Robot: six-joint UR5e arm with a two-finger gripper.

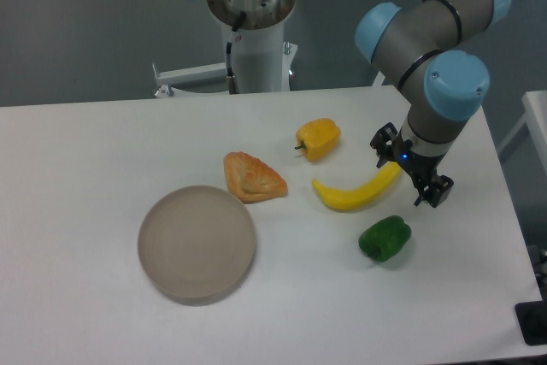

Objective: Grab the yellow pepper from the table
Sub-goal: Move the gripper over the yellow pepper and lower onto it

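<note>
The yellow pepper (319, 138), small, blocky, yellow-orange with a short dark stem, lies untouched on the white surface (85, 151), to the left of the black two-finger claw (412, 172) and slightly beyond it. The claw's fingers stand apart, holding nothing, near the long curved yellow banana's (357, 193) tip. Reaching, gripping and lifting all remain. Farther left, the round grey plate (197, 243) holds nothing.

A long curved yellow banana (357, 192) lies toward the right side. Just below it, apart from it, sits a green pepper (385, 238). Left of the banana lies a golden-brown pastry (251, 178) of triangular shape. Near the pastry, lower and more to the left, rests a round grey plate (197, 243), and nothing lies on it.
</note>
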